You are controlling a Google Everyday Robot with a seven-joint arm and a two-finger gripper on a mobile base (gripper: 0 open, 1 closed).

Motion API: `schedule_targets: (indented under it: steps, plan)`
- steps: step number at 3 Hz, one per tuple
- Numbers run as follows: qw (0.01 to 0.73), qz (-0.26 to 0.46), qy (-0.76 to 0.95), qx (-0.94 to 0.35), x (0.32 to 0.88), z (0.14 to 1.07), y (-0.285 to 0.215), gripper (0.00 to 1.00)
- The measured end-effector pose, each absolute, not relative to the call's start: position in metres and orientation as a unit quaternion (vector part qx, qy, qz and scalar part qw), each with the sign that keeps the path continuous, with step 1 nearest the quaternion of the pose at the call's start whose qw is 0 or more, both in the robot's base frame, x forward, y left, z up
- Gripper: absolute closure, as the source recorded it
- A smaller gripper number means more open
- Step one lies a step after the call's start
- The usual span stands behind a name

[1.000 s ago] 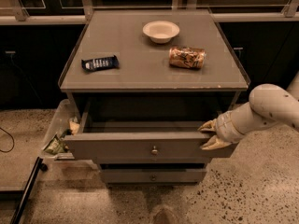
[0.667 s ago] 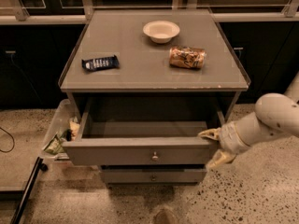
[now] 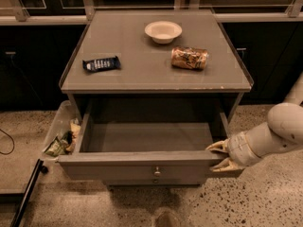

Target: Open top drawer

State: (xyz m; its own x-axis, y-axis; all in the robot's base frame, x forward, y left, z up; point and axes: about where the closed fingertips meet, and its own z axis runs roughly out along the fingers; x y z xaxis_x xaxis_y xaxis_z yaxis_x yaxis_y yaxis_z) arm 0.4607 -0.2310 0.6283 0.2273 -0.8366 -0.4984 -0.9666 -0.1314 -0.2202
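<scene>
The top drawer is a wide grey wooden drawer with a small round metal knob at the centre of its front. It stands pulled far out of the grey cabinet, and its deep plain interior holds nothing. My gripper is at the right end of the drawer front, on a white arm that comes in from the right. One fingertip lies inside the drawer and the other outside the front, with the panel between them. The lower drawer is partly hidden under the open one.
On the cabinet top are a white bowl, a brown can on its side and a dark blue snack bar. A bin with wrappers stands at the left of the cabinet. A black pole lies on the speckled floor.
The drawer has slid further out toward the camera. My gripper has moved with it, down and forward, still at the front's right end.
</scene>
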Motion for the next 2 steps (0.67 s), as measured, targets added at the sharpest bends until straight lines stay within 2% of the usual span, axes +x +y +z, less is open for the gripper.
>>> schedule_targets:
  steps: [1, 2]
  plan:
    - [0.253, 0.129, 0.608, -0.742, 0.4532, 0.6286, -0.2328, 1.0]
    - [0.253, 0.129, 0.608, -0.742, 0.4532, 0.6286, -0.2328, 0.81]
